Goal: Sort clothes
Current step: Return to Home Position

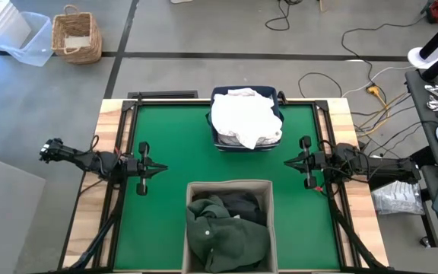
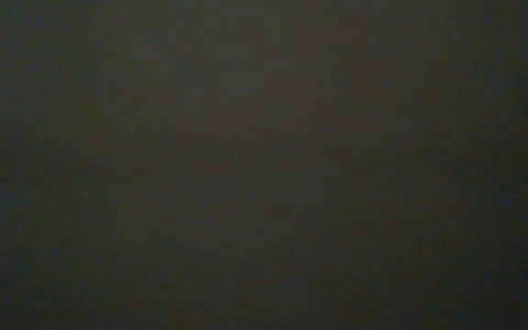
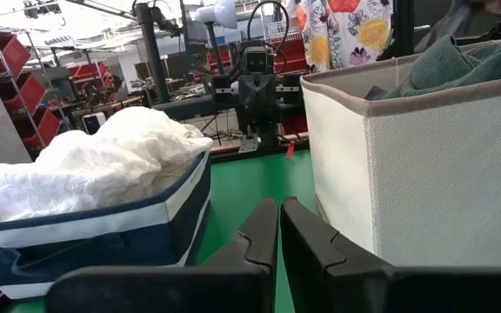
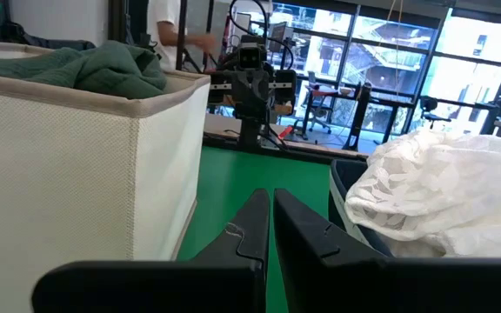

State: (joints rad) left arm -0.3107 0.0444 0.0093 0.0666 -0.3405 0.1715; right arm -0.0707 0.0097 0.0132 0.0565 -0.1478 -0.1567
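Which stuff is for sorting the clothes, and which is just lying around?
For the job: white clothes, dark clothes, blue bin, beige bin, left end effector, right end effector, both shut.
Lying about: wicker basket, plastic tub.

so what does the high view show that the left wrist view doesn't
Only the high view shows a wicker basket and a clear plastic tub on the floor, plus both arms stretched along the table's sides.

Only the left wrist view shows red storage bins on shelves and floral fabric beyond the table.

Both show white clothes heaped in the navy bin and a green garment in the beige bin. Both also show the left pincer and right pincer, shut and facing each other.
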